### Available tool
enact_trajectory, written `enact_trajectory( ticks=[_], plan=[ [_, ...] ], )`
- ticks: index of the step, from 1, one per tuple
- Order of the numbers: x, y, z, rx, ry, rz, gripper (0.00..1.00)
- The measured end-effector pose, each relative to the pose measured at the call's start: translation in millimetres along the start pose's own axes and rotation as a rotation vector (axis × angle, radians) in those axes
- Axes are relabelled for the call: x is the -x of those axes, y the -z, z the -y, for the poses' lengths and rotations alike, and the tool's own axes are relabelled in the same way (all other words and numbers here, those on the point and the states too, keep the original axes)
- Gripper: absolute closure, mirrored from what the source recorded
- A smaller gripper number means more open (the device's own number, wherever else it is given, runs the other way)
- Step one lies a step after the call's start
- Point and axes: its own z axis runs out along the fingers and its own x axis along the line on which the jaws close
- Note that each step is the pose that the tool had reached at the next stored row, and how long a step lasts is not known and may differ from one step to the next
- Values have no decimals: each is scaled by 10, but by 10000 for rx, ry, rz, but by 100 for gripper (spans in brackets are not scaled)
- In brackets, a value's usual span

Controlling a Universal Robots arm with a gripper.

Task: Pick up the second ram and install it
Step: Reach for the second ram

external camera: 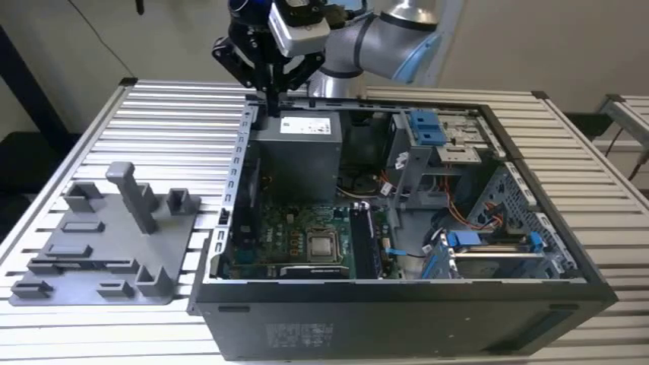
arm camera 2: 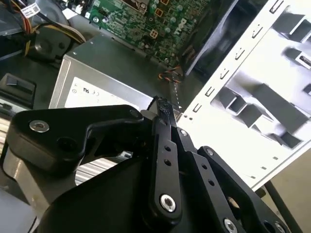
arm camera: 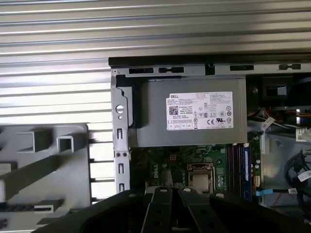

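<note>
Above the far edge of the slatted metal desk [external camera: 172, 106], the gripper [external camera: 272, 111] is hovering closed and empty over the open computer case [external camera: 406, 304]. The second ram [arm camera: 237, 167] seems to be sitting in the motherboard [external camera: 294, 228] slots. Pale walls [external camera: 568, 46] are standing behind.

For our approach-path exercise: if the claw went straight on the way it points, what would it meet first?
The claw points down, so probably the grey power supply, near its edge beside the case wall; depth is unclear, so possibly that wall.

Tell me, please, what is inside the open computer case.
A grey power supply, the green motherboard with its processor and memory slots, a blue-tabbed drive cage and cables. Whatever lies beneath the power supply is covered.
</note>
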Motion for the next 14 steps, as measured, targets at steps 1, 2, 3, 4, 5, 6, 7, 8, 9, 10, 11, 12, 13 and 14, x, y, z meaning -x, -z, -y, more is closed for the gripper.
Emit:
enact_trajectory(
  ticks=[1,2,3,4,5,6,7,8,9,10,11,12,13,14],
  plan=[
    [-24,0,1,0,0,-7,89],
    [-48,1,3,-2,1,-14,89],
    [-73,1,5,-2,2,-23,89],
    [-96,1,6,-2,3,-41,89],
    [-119,2,8,-4,6,-67,89],
    [-143,3,10,-7,8,-94,89],
    [-166,3,11,-8,10,-118,89],
    [-190,3,13,-10,12,-141,89],
    [-215,3,15,-12,14,-162,89],
    [-240,4,16,-12,17,-166,89],
    [-267,4,18,-11,21,-166,89],
    [-290,4,20,-11,26,-167,89],
    [-312,4,21,-11,31,-167,89],
    [-333,5,22,-11,34,-167,89]
  ],
)
